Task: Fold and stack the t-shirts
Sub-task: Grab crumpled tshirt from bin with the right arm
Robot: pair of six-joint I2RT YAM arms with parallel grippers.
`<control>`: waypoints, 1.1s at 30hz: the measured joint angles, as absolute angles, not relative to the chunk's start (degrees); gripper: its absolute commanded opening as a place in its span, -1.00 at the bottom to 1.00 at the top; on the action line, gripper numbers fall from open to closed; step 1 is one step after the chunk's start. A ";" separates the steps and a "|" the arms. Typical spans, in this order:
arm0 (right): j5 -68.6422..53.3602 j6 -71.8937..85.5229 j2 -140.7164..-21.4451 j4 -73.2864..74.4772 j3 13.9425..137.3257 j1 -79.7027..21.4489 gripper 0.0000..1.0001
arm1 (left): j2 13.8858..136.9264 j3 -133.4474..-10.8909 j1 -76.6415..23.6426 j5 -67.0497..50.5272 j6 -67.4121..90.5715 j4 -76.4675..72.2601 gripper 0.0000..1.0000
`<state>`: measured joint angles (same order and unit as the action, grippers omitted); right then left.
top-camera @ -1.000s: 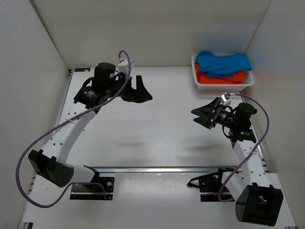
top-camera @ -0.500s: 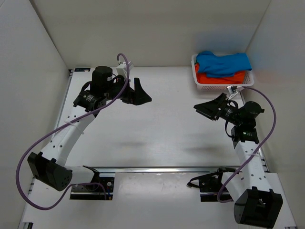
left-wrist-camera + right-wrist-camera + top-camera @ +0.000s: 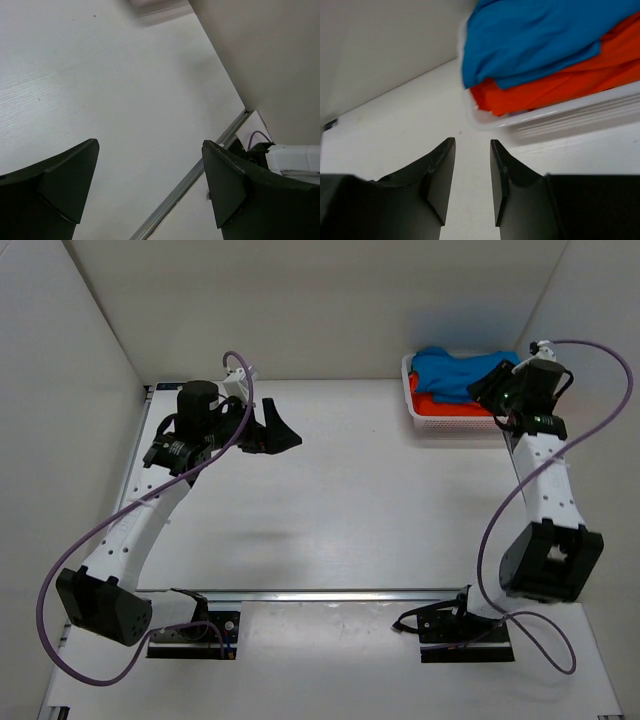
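A bright blue t-shirt (image 3: 455, 370) lies crumpled on top of an orange t-shirt (image 3: 447, 406) in the white mesh basket (image 3: 450, 425) at the back right. My right gripper (image 3: 487, 390) hangs over the basket's right end, above the shirts. In the right wrist view its jaws (image 3: 472, 142) stand narrowly apart with nothing between them, and beyond them are the blue t-shirt (image 3: 540, 35), the orange t-shirt (image 3: 560, 85) and the basket rim (image 3: 560, 114). My left gripper (image 3: 285, 432) hovers over the table's back left, wide open and empty (image 3: 150, 145).
White walls close in the table at the back and on both sides; the basket stands near the right wall. A metal rail (image 3: 330, 593) runs across the near edge between the arm bases. A purple cable (image 3: 560, 343) loops above the right arm.
The right arm swung up and back from the table's right middle to the basket, and its jaws narrowed. The left arm drew slightly left.
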<state>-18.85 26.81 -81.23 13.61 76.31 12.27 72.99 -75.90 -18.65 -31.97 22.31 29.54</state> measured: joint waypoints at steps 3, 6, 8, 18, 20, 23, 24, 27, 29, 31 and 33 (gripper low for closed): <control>-10.13 24.45 -90.15 16.36 83.64 11.62 0.52 | 72.97 -75.92 -18.57 -30.98 21.65 30.17 0.90; -3.73 22.46 -99.44 19.40 92.14 10.72 0.83 | 72.97 -75.92 -18.37 -29.52 21.04 30.46 0.91; 0.08 21.45 -107.13 22.09 101.01 10.04 0.85 | 72.93 -75.92 -17.87 -28.64 20.80 30.57 0.93; 6.92 19.94 -140.64 35.51 146.87 6.37 0.62 | 72.27 -75.94 -14.46 -24.14 20.49 31.99 0.92; 6.90 19.90 -142.15 36.73 146.23 6.33 0.59 | 72.27 -75.94 -14.24 -23.14 20.40 32.47 0.91; 6.83 20.05 -142.87 37.76 142.52 6.42 0.52 | 72.27 -75.96 -13.98 -22.20 20.40 33.01 0.90; 6.76 20.14 -143.33 38.13 142.02 6.46 0.45 | 72.27 -76.03 -13.89 -21.80 20.40 33.12 0.89; 5.87 20.58 -144.68 39.16 142.37 6.61 -0.53 | 72.31 -76.29 -13.54 -21.19 20.40 33.30 0.87; 4.71 20.82 -145.40 40.23 143.96 6.90 -0.99 | 72.38 -76.58 -13.43 -20.91 20.47 33.41 0.84; 3.81 21.28 -145.84 41.01 145.64 7.22 -1.00 | 72.44 -76.66 -13.39 -20.64 20.64 33.39 0.77; 2.94 21.54 -145.82 41.28 146.41 7.60 -1.00 | 72.55 -76.66 -13.63 -20.45 20.97 33.36 0.66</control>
